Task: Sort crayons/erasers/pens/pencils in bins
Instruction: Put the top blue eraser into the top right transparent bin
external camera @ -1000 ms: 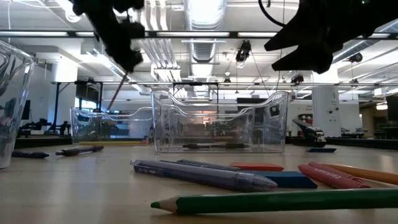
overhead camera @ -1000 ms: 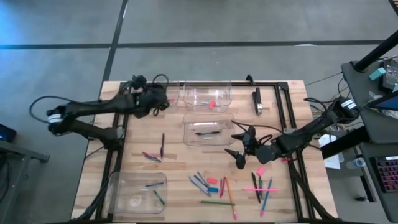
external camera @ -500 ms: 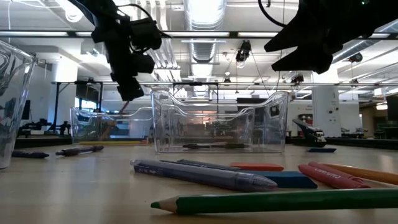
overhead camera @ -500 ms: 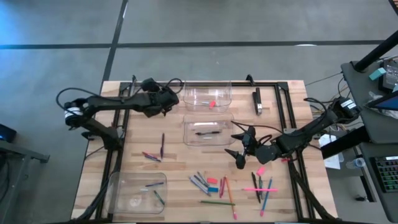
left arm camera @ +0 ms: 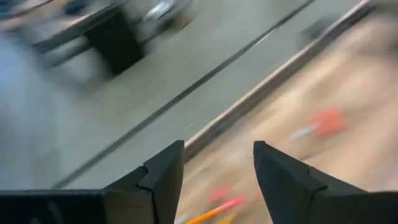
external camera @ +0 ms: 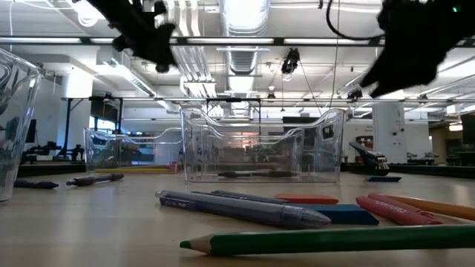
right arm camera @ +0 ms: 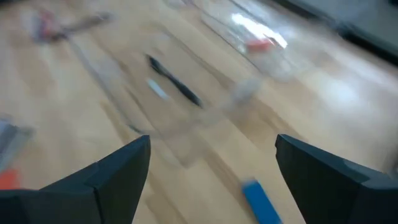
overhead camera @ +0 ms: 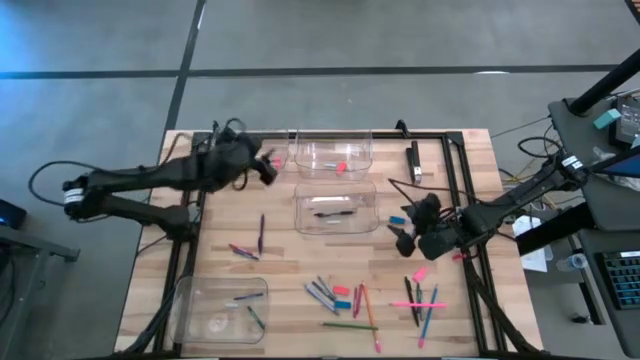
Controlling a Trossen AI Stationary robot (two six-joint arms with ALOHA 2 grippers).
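My left gripper [overhead camera: 265,168] hovers open over the far-left bin [external camera: 111,148], nothing between its fingers [left arm camera: 163,171]. An orange-pink pencil [left arm camera: 214,211] lies below it in that bin. My right gripper [overhead camera: 403,238] hangs open above the table right of the middle bin [overhead camera: 335,212], which holds a black pen [overhead camera: 333,213]. A light blue eraser [overhead camera: 397,218] lies on the wood just ahead of its fingers, seen too in the right wrist view [right arm camera: 258,199]. The far bin [overhead camera: 333,155] holds a red eraser [overhead camera: 341,167].
Loose pens, pencils and crayons lie near the front centre [overhead camera: 345,297] and front right [overhead camera: 418,302]. A purple pen [overhead camera: 261,232] and short sticks [overhead camera: 243,252] lie left of centre. The near-left bin [overhead camera: 220,308] holds a few sticks. A black stapler [overhead camera: 414,162] sits far right.
My left gripper has opened and let go of the pencil it held hanging; the pencil has dropped into the far-left bin. That gripper dipped toward the bin, then rose. My right gripper, still open, has shifted toward the table's right edge, uncovering the blue eraser.
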